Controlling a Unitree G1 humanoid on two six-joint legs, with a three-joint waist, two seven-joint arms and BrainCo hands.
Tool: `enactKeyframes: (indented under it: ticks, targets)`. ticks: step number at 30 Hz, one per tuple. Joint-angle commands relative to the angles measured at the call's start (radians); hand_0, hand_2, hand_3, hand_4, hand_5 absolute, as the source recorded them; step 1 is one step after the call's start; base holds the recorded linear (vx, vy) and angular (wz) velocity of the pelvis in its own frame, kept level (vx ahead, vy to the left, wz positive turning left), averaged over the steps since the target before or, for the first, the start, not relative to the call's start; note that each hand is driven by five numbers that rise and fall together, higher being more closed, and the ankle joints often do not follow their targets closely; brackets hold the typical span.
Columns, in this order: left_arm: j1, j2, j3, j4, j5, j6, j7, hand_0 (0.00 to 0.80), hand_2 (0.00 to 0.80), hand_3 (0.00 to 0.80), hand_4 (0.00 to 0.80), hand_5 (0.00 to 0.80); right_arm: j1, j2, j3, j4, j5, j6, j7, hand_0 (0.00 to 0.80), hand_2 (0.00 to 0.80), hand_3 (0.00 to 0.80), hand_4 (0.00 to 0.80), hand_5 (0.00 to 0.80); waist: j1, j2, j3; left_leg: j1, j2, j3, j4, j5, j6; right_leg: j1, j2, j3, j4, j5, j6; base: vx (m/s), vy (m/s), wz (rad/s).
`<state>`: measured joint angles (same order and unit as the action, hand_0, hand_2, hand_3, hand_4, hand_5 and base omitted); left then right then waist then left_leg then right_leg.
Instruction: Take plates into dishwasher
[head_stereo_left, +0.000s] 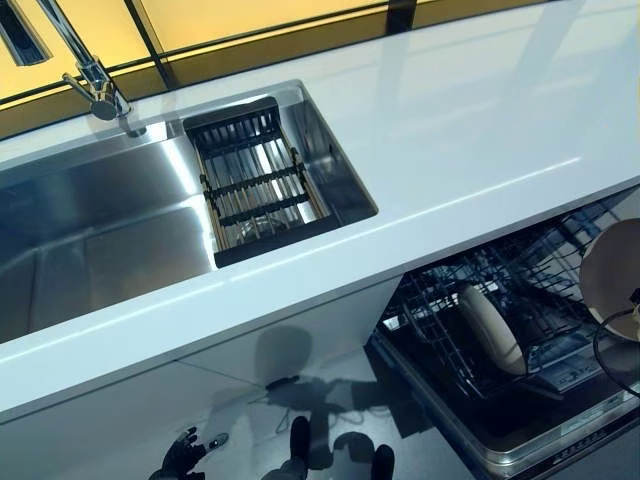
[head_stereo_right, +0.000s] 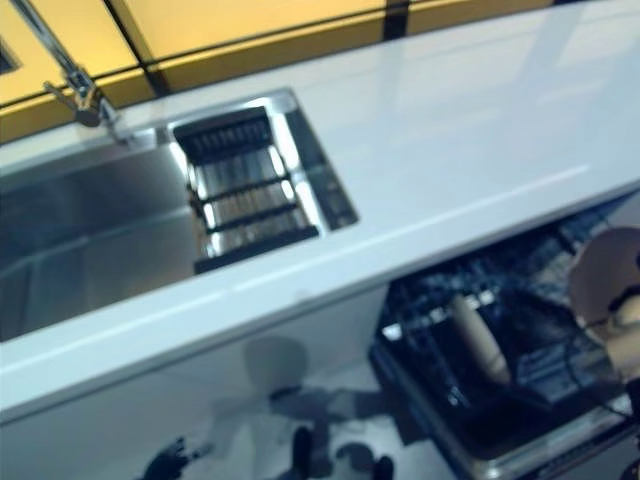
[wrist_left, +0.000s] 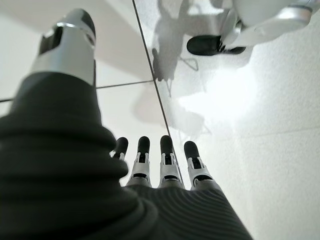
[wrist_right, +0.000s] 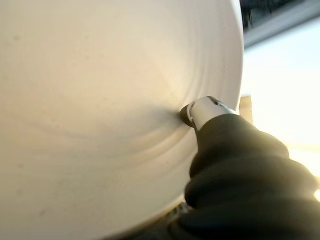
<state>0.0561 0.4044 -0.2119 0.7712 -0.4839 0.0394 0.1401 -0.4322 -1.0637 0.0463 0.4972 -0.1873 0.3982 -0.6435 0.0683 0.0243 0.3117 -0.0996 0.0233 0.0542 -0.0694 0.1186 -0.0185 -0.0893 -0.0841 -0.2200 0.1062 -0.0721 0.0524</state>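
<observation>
My right hand (wrist_right: 206, 111) is shut on a cream plate (wrist_right: 110, 110), its thumb pressed on the plate's face. The plate fills the right wrist view. In the left eye view this held plate (head_stereo_left: 612, 268) hangs at the far right, above the open dishwasher's lower rack (head_stereo_left: 530, 262). Another cream plate (head_stereo_left: 490, 326) stands on edge in that rack. My left hand (wrist_left: 162, 162) hangs low by the floor with straight fingers and holds nothing; it also shows in the left eye view (head_stereo_left: 180, 456).
A white counter (head_stereo_left: 470, 130) runs over the dishwasher. A steel sink (head_stereo_left: 90, 230) with a tap (head_stereo_left: 95, 85) holds a black drying rack (head_stereo_left: 255, 185). The lowered dishwasher door (head_stereo_left: 540, 440) juts out at the bottom right.
</observation>
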Motion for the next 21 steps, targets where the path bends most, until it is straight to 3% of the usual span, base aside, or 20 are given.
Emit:
enactKeyframes:
  ticks: [1,10,21]
  targets:
    - [0.04,-0.001,0.04,0.024,0.045,-0.001,0.019,0.0,0.0,0.0,0.0,0.0,-0.024,-0.074,-0.002,-0.059,-0.086,-0.017,-0.136,0.8,0.8,0.8,0.8,0.8,0.028,-0.044,-0.038,0.032,-0.022,-0.008,0.027,-0.11,0.014,0.017,0.015,-0.002,-0.058,0.078,0.049,0.0,0.0,0.0]
    - [0.039,-0.001,0.039,0.022,0.044,0.012,0.014,0.0,0.0,0.0,0.0,0.0,-0.054,-0.08,0.067,-0.071,-0.23,0.02,-0.139,0.8,0.8,0.8,0.8,0.8,0.047,-0.044,-0.055,0.026,-0.029,-0.022,0.031,-0.112,0.015,0.029,0.011,-0.008,-0.07,0.078,0.053,0.0,0.0,0.0]
    - [0.023,0.023,0.027,0.021,0.023,0.024,0.014,0.0,0.0,0.0,0.0,0.0,-0.17,-0.104,0.261,0.029,-0.377,0.055,-0.055,0.8,0.8,0.8,0.8,0.8,0.081,-0.036,-0.05,0.0,-0.042,-0.048,0.038,-0.104,0.021,0.023,0.004,-0.029,-0.074,0.084,0.056,-0.011,-0.01,0.04]
